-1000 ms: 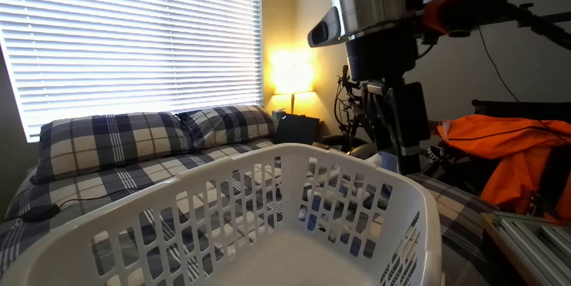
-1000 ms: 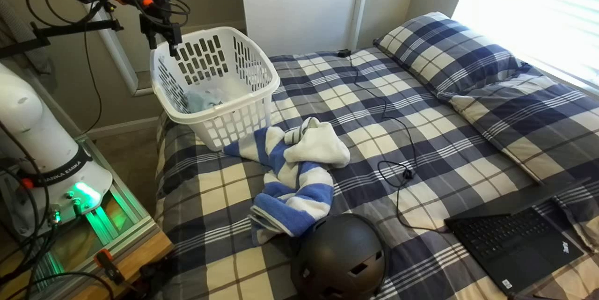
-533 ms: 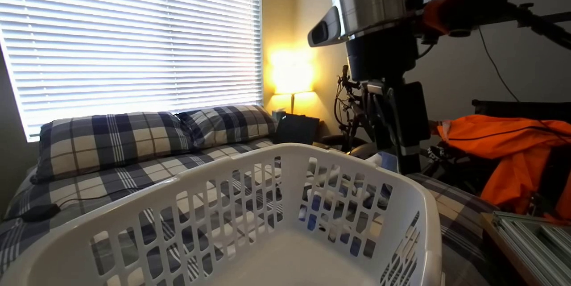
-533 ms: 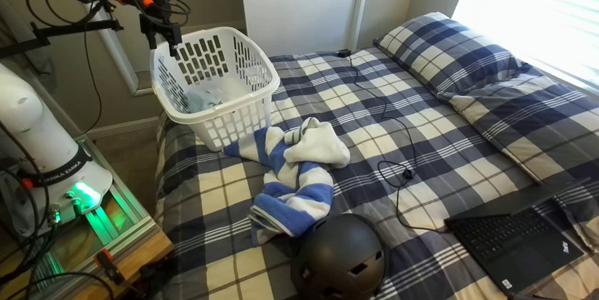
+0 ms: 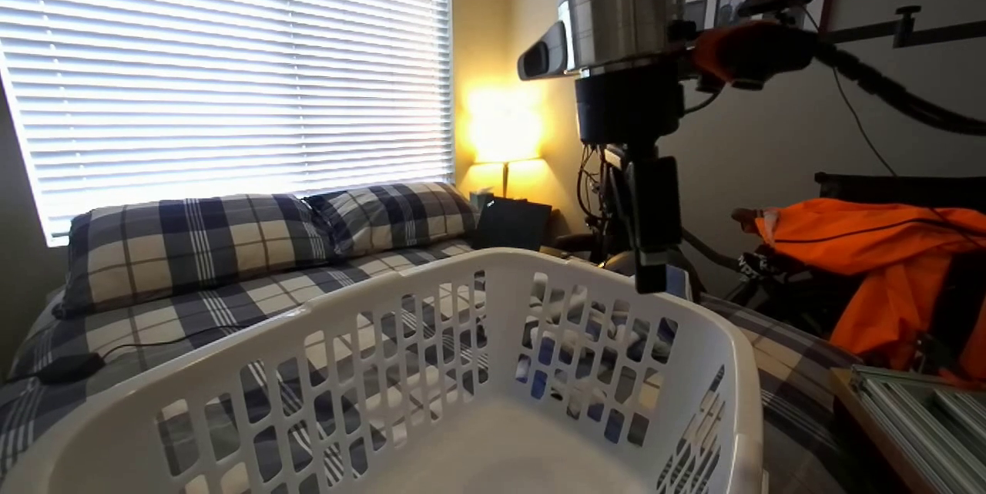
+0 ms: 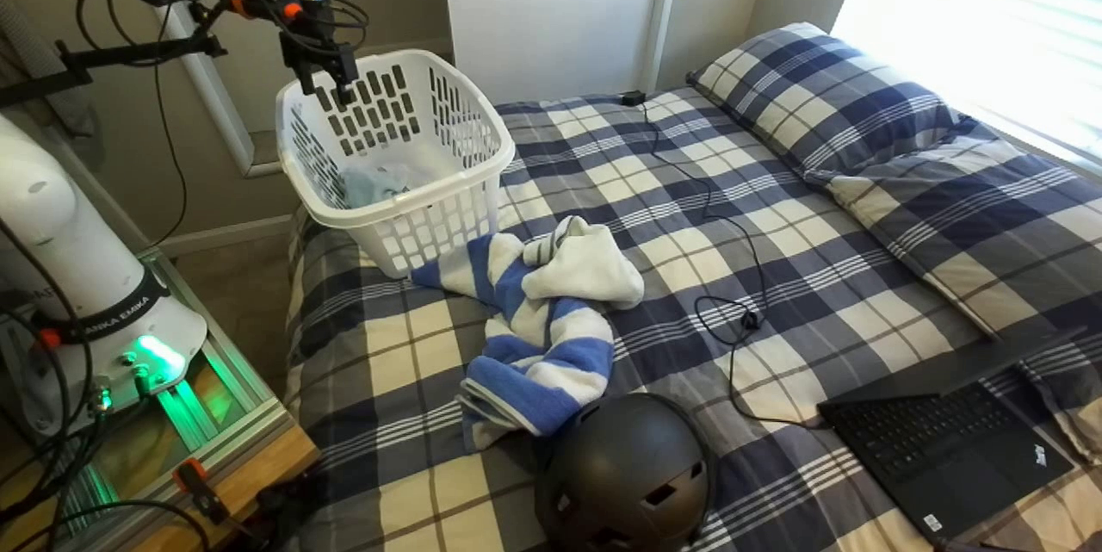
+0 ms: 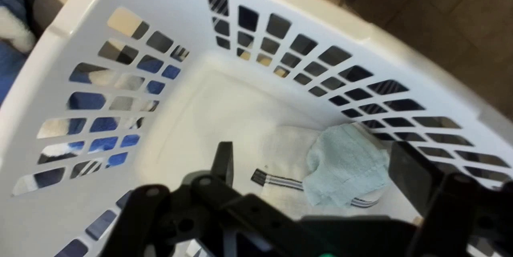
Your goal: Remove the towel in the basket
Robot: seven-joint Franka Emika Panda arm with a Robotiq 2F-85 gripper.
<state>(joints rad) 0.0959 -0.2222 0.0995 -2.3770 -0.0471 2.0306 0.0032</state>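
Gripper (image 6: 327, 94) had just shifted farther over the basket (image 6: 430, 158), likely lining up a grasp | it stood spread wide, nothing held | light-blue towel (image 7: 346, 164), probably the one wanted, lay inside on white cloth (image 7: 285, 146), 4 o'clock in wrist view | versus 0.5 s earlier: gripper sat further toward 3 o'clock in an exterior view

Lying in one white plastic lattice-walled laundry basket (image 5: 504, 332), one pale aqua cloth (image 7: 344, 164) and one dark-striped white cloth (image 7: 284, 197) are making two. One black two-fingered robot gripper (image 7: 318, 168) is featuring, while navy-and-cream plaid pillows (image 6: 826, 104) are numbering two. One rounded black helmet (image 6: 624, 474), one black laptop (image 6: 947, 457), one brightly lit shaded lamp (image 5: 504, 124), one white slatted window blind (image 5: 223, 85) and at least one blue-and-white striped towel (image 6: 585, 354) are also showing.
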